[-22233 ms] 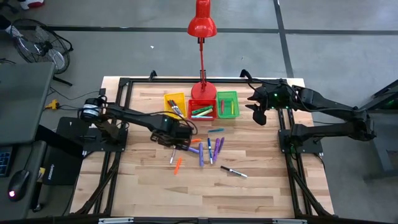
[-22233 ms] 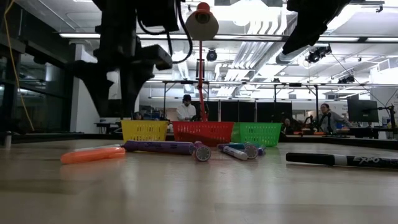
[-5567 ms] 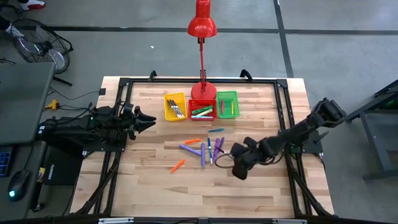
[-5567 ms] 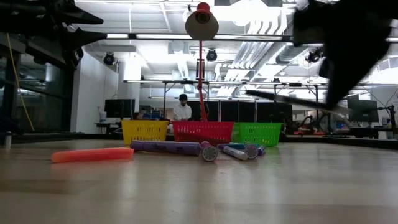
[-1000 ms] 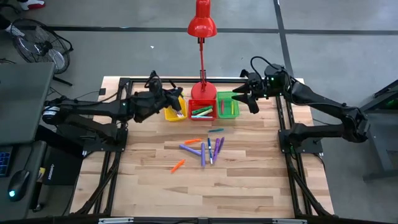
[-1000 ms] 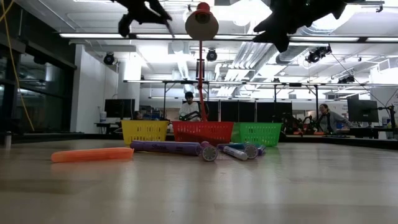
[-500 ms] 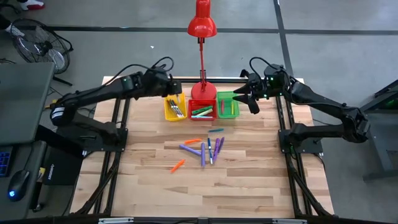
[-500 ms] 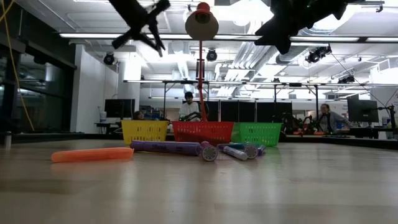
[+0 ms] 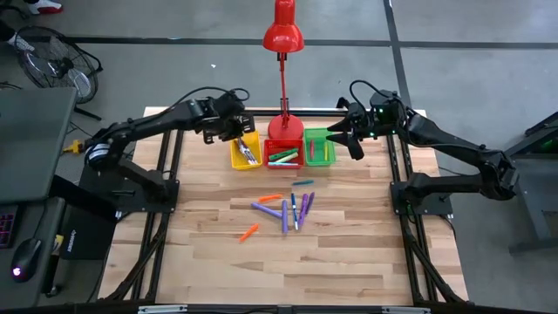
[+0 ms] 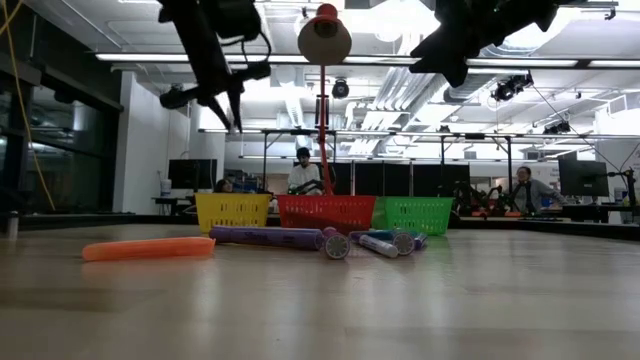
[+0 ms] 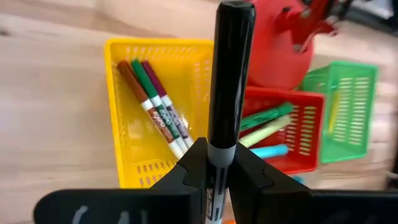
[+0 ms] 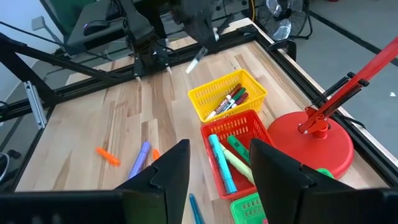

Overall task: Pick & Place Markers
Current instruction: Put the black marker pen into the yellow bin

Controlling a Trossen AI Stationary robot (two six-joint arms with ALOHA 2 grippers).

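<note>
The left claw [image 11: 219, 171] is gripping a black marker [image 11: 229, 74] above the yellow bin [image 11: 134, 59], so it should be centring before releasing, while the right claw [image 12: 214, 163] is waiting open.

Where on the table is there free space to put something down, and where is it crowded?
Free: the bare wood in front of the orange marker, toward the table's near edge, and the strips left and right of the loose markers. Crowded: the far edge, with the yellow bin, red bin, green bin and lamp base.
</note>
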